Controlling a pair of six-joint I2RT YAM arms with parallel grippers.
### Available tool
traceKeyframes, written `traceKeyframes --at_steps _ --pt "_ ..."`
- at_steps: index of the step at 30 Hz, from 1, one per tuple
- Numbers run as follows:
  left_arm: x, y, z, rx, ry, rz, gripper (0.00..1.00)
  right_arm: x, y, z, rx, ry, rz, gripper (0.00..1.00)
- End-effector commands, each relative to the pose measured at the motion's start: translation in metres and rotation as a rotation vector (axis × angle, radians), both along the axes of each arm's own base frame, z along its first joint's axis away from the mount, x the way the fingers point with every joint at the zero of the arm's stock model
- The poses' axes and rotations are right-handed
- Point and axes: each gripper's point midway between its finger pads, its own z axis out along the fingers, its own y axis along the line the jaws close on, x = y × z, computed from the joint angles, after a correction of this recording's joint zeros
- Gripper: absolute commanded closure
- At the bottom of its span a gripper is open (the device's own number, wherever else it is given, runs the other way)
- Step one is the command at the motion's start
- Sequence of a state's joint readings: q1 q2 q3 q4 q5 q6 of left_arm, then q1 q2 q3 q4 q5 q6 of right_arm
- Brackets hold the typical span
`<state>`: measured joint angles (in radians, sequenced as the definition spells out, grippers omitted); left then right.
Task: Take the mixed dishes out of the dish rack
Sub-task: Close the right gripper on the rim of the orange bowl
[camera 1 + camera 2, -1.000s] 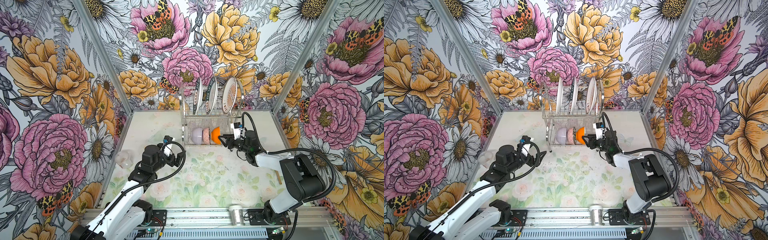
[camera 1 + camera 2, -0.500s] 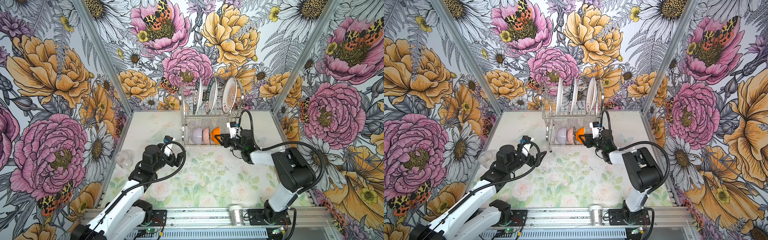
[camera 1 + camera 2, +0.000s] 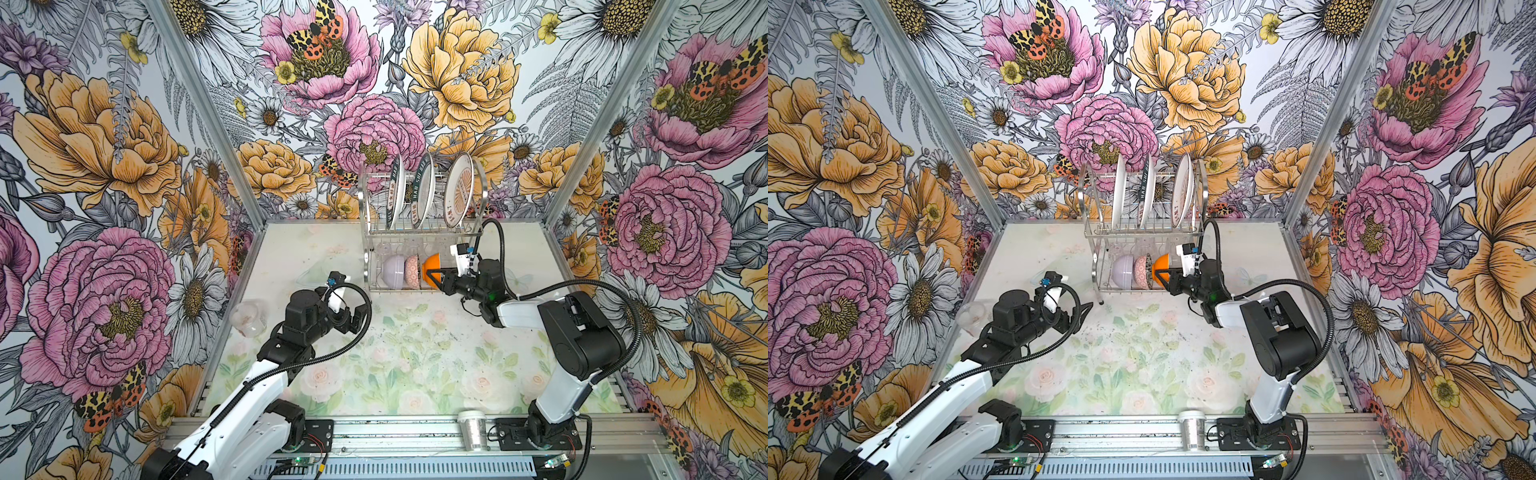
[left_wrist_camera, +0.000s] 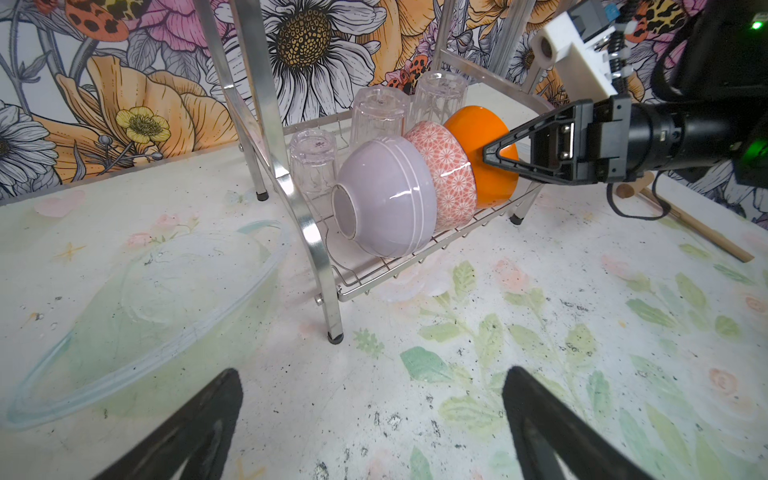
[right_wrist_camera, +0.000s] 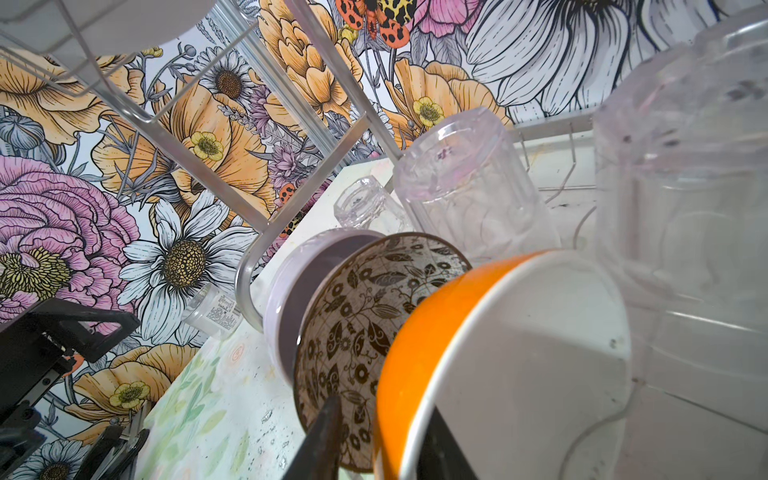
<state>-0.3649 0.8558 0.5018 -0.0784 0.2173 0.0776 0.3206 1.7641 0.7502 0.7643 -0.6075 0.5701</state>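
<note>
Carefully take the orange bowl [image 4: 473,129], on edge on the dish rack's [image 4: 259,83] lower shelf, by its rim: probably light, glazed, slippery, breakable. Straddles that rim with the right pincer [image 4: 490,160], cannot tell if clenched; holds the left pincer [image 4: 374,376] released.

A dish rack [image 3: 366,232] is standing at the back of the worktop [image 3: 415,353], three plates [image 3: 423,189] sitting on edge in its upper tier. In the lower tier three bowls [image 3: 395,271] are lying on their sides in a front row, upturned glasses [image 4: 376,120] behind them. The right end effector [image 3: 432,279] is straddling the rim of the rightmost bowl [image 3: 432,262]; the left end effector [image 4: 372,372] is hovering front-left of the rack.
</note>
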Motion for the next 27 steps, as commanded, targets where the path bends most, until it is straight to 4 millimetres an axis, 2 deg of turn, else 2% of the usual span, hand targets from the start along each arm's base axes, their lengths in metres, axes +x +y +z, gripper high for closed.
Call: traceKeyframes --at_steps 1,27 --pt "0.002 0.002 0.003 0.017 -0.019 0.017 0.01 0.001 0.008 0.011 0.031 -0.046 0.031 0.72" --pt "0.001 0.000 0.001 0.034 -0.023 0.021 0.01 -0.001 0.012 0.024 0.088 -0.081 0.060 0.81"
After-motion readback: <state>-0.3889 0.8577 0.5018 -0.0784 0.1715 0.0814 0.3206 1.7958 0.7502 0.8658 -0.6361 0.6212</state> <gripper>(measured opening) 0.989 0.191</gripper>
